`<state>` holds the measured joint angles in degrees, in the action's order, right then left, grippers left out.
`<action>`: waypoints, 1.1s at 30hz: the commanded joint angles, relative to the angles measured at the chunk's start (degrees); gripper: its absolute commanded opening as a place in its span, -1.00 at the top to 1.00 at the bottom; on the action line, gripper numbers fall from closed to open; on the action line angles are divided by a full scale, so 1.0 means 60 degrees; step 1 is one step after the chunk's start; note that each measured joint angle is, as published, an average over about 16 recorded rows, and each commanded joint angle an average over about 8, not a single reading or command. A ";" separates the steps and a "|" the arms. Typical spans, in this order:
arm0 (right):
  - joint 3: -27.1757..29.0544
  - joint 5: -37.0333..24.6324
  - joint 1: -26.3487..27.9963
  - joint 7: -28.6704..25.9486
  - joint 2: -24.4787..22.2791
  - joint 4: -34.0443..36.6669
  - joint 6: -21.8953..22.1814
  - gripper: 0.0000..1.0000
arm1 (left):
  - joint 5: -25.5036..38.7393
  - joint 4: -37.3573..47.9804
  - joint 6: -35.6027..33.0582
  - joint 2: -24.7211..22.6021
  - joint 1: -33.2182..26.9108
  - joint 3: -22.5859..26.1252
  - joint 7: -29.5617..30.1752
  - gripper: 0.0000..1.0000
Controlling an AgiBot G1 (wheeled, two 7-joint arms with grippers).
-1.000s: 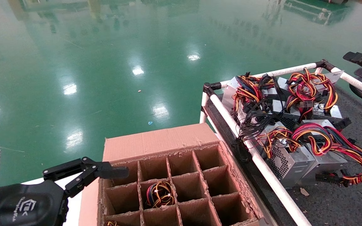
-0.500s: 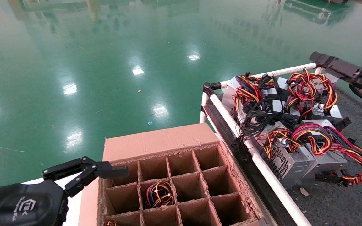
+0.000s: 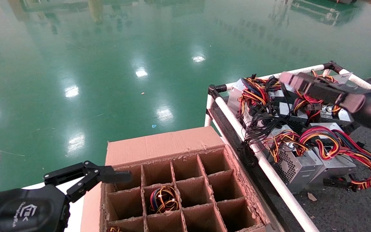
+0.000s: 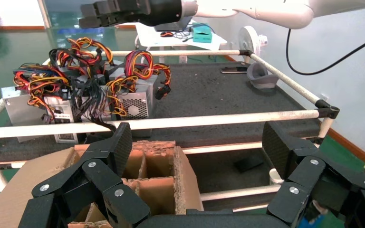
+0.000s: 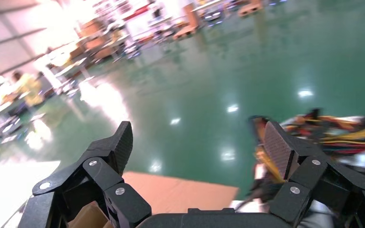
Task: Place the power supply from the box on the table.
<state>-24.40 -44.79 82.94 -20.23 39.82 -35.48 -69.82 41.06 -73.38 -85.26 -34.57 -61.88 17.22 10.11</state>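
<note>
Green glossy floor (image 3: 108, 64) beyond dark grey table (image 3: 349, 206); both grippers' fingers apart, left gripper (image 3: 108, 175), right gripper (image 5: 197, 147).

Ragged cardboard box (image 3: 159, 146), rough table (image 3: 349, 206)

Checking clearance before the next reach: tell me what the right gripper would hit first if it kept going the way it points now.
The right gripper, open, hangs above the power supplies on the table, pointing toward the box side. Its line looks free past the white rail; likely only green floor beyond, though depth is unclear.
</note>
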 commanded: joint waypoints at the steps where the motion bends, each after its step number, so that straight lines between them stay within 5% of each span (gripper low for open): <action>1: 0.0092 0.0032 -0.0234 0.0104 -0.0053 -0.0418 -0.0174 -1.00 | -0.0001 0.0000 0.0000 0.0000 0.0000 0.0001 0.0000 -1.00; 33: 0.1446 0.0504 -0.3693 0.1622 -0.0828 -0.6589 -0.2747 -1.00 | -0.0011 0.0002 0.0008 0.0006 -0.0002 0.0014 -0.0008 -1.00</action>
<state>-15.91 -41.83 61.32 -10.73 34.96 -74.02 -85.89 40.99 -73.37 -85.21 -34.53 -61.90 17.30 10.06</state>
